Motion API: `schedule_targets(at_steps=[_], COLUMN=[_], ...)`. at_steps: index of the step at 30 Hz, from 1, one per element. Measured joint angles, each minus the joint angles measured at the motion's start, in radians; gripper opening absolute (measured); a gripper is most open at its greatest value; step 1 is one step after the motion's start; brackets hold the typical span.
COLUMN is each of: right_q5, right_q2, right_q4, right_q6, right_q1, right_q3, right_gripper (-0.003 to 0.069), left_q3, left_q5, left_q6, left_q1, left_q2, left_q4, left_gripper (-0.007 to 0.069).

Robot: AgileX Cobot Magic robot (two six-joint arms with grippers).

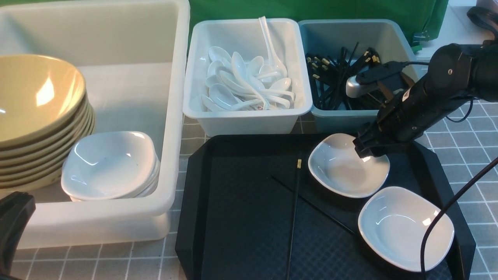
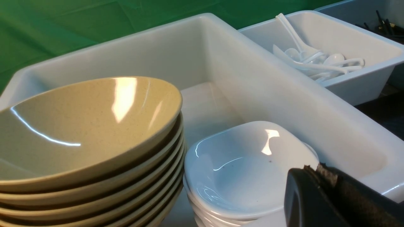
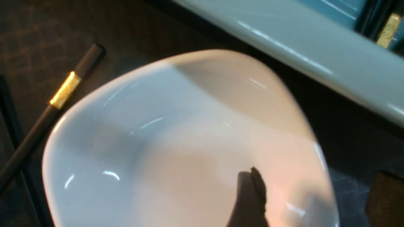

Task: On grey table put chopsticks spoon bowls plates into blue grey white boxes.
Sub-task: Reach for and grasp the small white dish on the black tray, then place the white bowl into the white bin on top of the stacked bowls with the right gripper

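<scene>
Black tray (image 1: 233, 233) nearest me holds what's left, I reckon: near plate (image 1: 404, 227), two loose chopsticks (image 1: 294, 202) crossed, then far plate (image 1: 344, 167). Behind, sorted already: bowls (image 1: 39, 112) and stacked plates (image 1: 111, 165) in the big off-white box (image 1: 171, 116), spoons (image 1: 249, 81) in the white box (image 1: 249, 122), chopstick bundle (image 1: 330, 77) in the blue-grey box (image 1: 334, 120). So mostly done.

L gripper (image 1: 13, 217) sits high at the big box's near corner, jaws together, nothing in them. R gripper (image 1: 369, 149) angles down onto the far plate's back edge, jaws apart: one finger (image 3: 249, 198) inside the dish, the other outside the rim. No clamp yet.
</scene>
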Motion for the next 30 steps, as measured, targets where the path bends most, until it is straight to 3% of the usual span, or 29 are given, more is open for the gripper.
schedule_targets(at_steps=[9,12,16,18,24,30], right_q5=[0.018,0.028,0.038,0.046,0.108,0.131], right_q2=[0.07,0.073,0.052,0.029,-0.078,-0.245], right_q4=[0.0,0.0,0.015,0.027,0.116,0.275], right_q6=[0.011,0.012,0.009,0.004,-0.089,-0.185], right_q1=[0.0,0.0,-0.004,-0.004,-0.003,-0.003], right_q3=[0.0,-0.002,-0.01,-0.01,-0.009,-0.008], right_gripper=[0.0484,0.0434,0.0243,0.0192,0.0075,0.0071], left_q3=[0.0,0.0,0.0,0.001,0.028,0.03], left_q5=[0.0,0.0,0.0,-0.001,-0.034,-0.047], left_q6=[0.0,0.0,0.0,0.0,0.0,0.0], left_q1=[0.0,0.0,0.0,0.0,0.0,0.0], left_q2=[0.0,0.0,0.0,0.0,0.0,0.0], left_q4=[0.0,0.0,0.0,0.0,0.0,0.0], left_gripper=[-0.0008,-0.0008,-0.0008,-0.0008,-0.0008,-0.0008])
